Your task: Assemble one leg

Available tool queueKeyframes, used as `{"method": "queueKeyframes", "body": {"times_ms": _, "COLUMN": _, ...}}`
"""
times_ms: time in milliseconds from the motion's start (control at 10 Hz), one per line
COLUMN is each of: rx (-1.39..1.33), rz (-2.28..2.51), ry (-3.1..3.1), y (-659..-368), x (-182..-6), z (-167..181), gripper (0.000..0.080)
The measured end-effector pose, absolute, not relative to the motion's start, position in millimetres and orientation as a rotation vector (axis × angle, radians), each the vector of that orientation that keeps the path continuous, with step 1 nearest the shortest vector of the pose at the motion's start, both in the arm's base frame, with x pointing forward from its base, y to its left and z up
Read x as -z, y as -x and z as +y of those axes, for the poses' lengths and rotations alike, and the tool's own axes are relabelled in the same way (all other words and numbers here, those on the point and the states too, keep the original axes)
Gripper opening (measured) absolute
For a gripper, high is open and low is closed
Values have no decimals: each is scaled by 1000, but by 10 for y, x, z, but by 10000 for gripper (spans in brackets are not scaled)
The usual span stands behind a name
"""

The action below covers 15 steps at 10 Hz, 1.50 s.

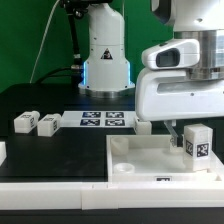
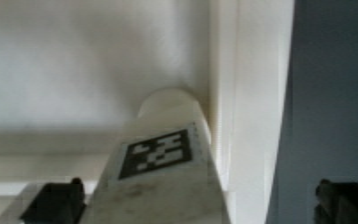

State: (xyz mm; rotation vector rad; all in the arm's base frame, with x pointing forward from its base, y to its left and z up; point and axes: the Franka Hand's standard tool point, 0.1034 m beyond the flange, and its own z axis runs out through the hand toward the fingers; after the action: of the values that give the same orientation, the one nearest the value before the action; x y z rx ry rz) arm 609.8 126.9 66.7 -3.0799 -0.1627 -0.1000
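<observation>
- Counting legs gives three clear ones. One leg stands on the white panel by the counter's near edge, at the exterior view's right. A spare leg and a second spare leg sit side by side toward the counter's edge on the exterior view's left.
- One small white block sits just behind the panel's far rim, too small to identify.
- One claw hangs over the panel at the leg, and one marker board lies mid-counter.
- Only the wrist view shows the dark fingers spread wider than the leg between them, so the claw is open. Only the exterior view shows the spares and the board.
- The counter is matte black, with the robot base at its far edge against a bright green backdrop.
</observation>
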Motion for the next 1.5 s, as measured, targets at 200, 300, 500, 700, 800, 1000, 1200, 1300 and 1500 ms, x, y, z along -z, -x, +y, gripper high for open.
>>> {"method": "queueKeyframes", "body": {"times_ms": 200, "rx": 98, "rz": -138, "ry": 3080, "y": -6097, "x": -662, "z": 1268, "gripper": 533}}
{"method": "queueKeyframes", "body": {"times_ms": 300, "rx": 98, "rz": -138, "ry": 3080, "y": -6096, "x": -660, "z": 1267, "gripper": 533}}
{"method": "queueKeyframes", "body": {"times_ms": 500, "rx": 98, "rz": -134, "ry": 3082, "y": -6099, "x": -658, "z": 1247, "gripper": 330}}
{"method": "queueKeyframes", "body": {"times_ms": 700, "rx": 97, "rz": -134, "ry": 3082, "y": -6099, "x": -657, "z": 1247, "gripper": 292}}
{"method": "queueKeyframes", "body": {"times_ms": 800, "rx": 95, "rz": -66, "ry": 3082, "y": -6098, "x": -656, "z": 1247, "gripper": 292}}
{"method": "queueKeyframes", "body": {"times_ms": 1000, "rx": 84, "rz": 283, "ry": 3067, "y": -6095, "x": -656, "z": 1245, "gripper": 292}}
{"method": "queueKeyframes", "body": {"times_ms": 1200, "rx": 65, "rz": 678, "ry": 2999, "y": -6090, "x": -654, "z": 1236, "gripper": 292}}
{"method": "queueKeyframes", "body": {"times_ms": 1300, "rx": 58, "rz": 895, "ry": 2936, "y": -6089, "x": -651, "z": 1233, "gripper": 292}}
{"method": "queueKeyframes", "body": {"times_ms": 1500, "rx": 44, "rz": 1198, "ry": 2825, "y": -6081, "x": -639, "z": 1217, "gripper": 294}}
